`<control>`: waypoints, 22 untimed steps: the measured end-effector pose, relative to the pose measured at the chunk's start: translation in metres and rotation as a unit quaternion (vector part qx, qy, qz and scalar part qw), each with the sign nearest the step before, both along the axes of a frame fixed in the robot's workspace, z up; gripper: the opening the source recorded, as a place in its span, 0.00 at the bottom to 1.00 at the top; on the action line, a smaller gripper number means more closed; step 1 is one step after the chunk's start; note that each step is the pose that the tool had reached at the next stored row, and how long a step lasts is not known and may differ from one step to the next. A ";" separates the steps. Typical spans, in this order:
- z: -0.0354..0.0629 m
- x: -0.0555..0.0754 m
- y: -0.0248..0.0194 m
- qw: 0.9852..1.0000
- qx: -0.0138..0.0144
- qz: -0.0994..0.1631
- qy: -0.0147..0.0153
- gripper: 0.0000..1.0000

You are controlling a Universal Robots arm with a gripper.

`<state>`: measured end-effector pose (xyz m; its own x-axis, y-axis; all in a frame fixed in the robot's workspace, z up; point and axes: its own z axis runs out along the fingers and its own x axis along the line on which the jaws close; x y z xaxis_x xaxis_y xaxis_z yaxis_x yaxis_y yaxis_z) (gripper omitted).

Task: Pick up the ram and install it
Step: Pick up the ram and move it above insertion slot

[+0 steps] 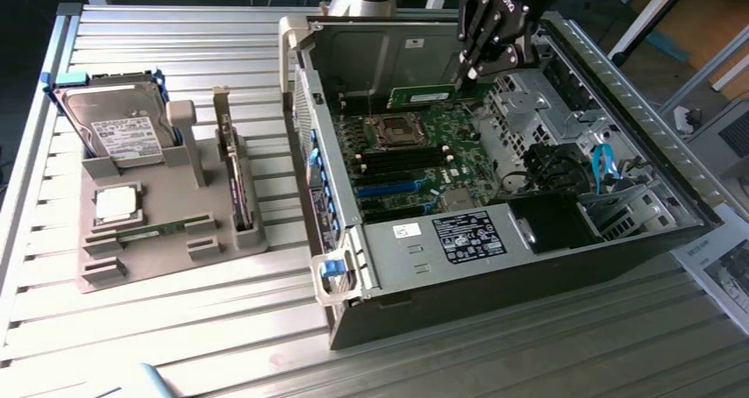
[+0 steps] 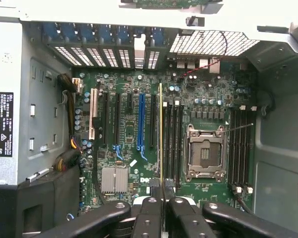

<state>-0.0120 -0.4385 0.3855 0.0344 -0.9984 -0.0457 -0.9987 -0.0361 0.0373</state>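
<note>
"Two green sticks alike, I count. Which one is the ram [image 1: 424, 94]?"

"The one in the gripper [image 1: 478, 75]. The fingers are drawn in narrow and clamped on it, inside the open computer case [image 1: 387, 266]."

"Which way does it lie?"

"In the exterior view its long axis runs roughly level. It reaches from the fingers toward the exterior view's left, above the motherboard [image 1: 468, 152]. In the wrist view the ram [image 2: 161, 134] is seen edge-on, a thin line running straight out from the gripper [image 2: 161, 191]. It is parallel to the black memory slots [image 2: 174, 144] and just beside them, with the processor socket [image 2: 204, 153] on their other side."

"Is it seated?"

"I cannot tell whether its lower edge touches a slot."

"And the other stick?"

"The second stick [image 1: 153, 231] stands on its long edge in a groove of the grey tray [image 1: 175, 196], which sits on the table [image 1: 175, 328], well apart from the gripper. The same tray holds a hard drive [image 1: 117, 126] standing upright, a square processor chip [image 1: 117, 203] lying in a pocket, and an expansion card [image 1: 240, 188] upright on its edge along the side nearest the case."
</note>
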 end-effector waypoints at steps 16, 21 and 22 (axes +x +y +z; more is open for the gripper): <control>-0.0001 0.000 0.0112 1.000 0.000 0.000 0.000 0.12; -0.0003 0.000 0.0196 1.000 0.000 0.000 0.000 0.12; -0.0003 0.000 0.0196 1.000 0.000 0.000 0.000 0.12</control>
<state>-0.0121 -0.4189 0.3852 0.0344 -0.9984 -0.0457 -0.9987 -0.0361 0.0373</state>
